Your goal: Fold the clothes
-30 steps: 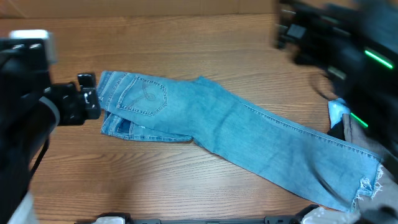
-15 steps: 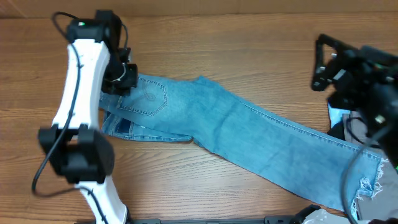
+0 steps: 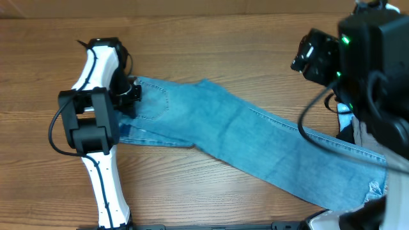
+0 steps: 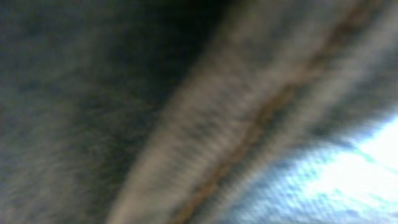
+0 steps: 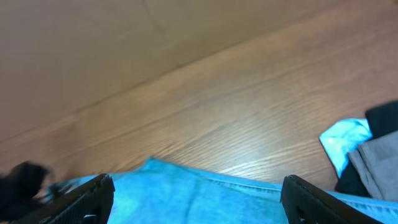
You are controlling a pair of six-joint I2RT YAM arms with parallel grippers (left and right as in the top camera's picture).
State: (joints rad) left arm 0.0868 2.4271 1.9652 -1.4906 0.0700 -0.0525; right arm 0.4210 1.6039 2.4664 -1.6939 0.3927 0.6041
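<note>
at left of frame, left gripper (image 3: 130, 94) at jeans (image 3: 255, 137) waistband, opening cannot be told, right gripper (image 5: 199, 194) upper right, spread wide, empty

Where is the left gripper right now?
Overhead, the left gripper sits on the table's left side, down at the waistband end of the jeans beside the back pocket; its wrist camera shows only blurred denim.
</note>
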